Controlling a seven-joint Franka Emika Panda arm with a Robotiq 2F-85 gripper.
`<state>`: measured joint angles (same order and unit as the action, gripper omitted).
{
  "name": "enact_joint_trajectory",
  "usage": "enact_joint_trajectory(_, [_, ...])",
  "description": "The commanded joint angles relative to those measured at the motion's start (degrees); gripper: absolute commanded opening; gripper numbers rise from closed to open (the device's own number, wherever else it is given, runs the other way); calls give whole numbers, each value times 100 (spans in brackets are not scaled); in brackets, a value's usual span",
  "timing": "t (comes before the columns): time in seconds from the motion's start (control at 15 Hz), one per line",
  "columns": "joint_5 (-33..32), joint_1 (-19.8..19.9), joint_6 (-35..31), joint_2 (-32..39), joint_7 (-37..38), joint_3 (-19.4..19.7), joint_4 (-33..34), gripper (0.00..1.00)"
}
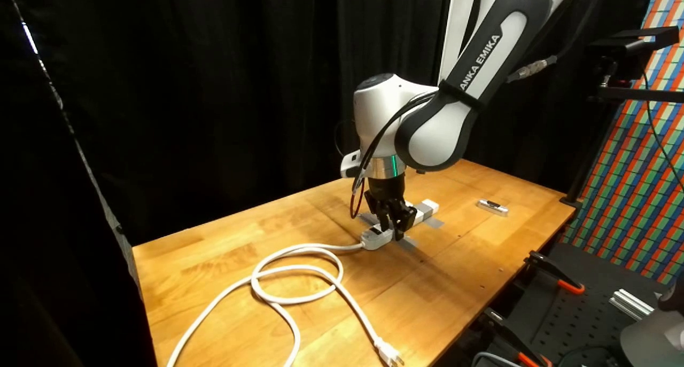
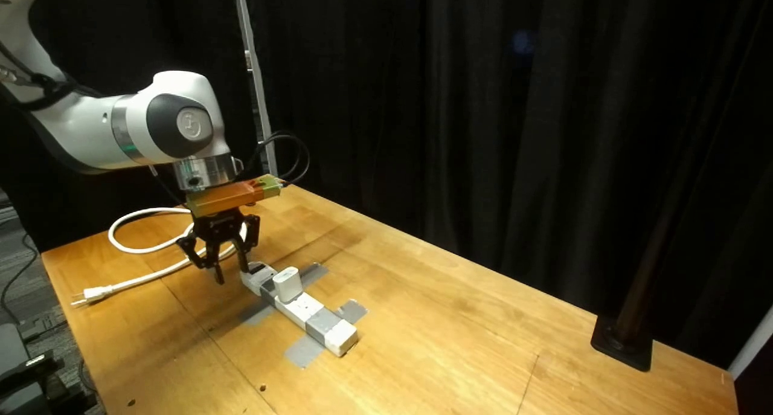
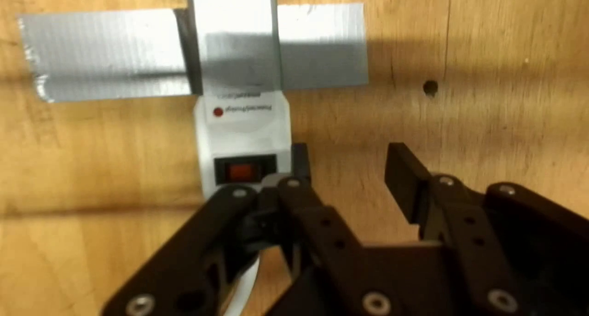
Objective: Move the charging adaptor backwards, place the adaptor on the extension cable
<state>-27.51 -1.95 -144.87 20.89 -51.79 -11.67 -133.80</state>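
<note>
Grey tape [image 3: 240,63] across pwr strip [image 2: 300,309]; clamps [image 1: 551,269] @ tbl edge [image 1: 495,284].

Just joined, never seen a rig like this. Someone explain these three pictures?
The machine is one robot arm ending in a gripper with two jaws. Two pictures come from cameras outside the robot, looking from different places; the third comes from a camera on its wrist, looking down past the jaws. On the wooden table lies a white power strip, fixed with grey tape, with a whitish, blocky charging adaptor standing on top. The strip's white cord lies in loops; elsewhere on the table is a small silvery and dark item I can't identify. Nothing is held: the jaws stand apart with bare wood between them, near the strip's switch. I can't tell whether they touch the strip.
</note>
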Motion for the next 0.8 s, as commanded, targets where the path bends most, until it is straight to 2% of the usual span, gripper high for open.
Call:
enact_joint_trajectory(0.0, [494, 15, -344, -963, -195, -88, -517, 23])
enact_joint_trajectory(0.33, [702, 20, -337, -1424, -137, 213, -473, 23])
enact_joint_trajectory(0.47, [755, 37, -350, -1443, -130, 361, -425, 23])
enact_joint_trajectory(0.73, [425, 10, -373, -1227, 167, 666, -283, 23])
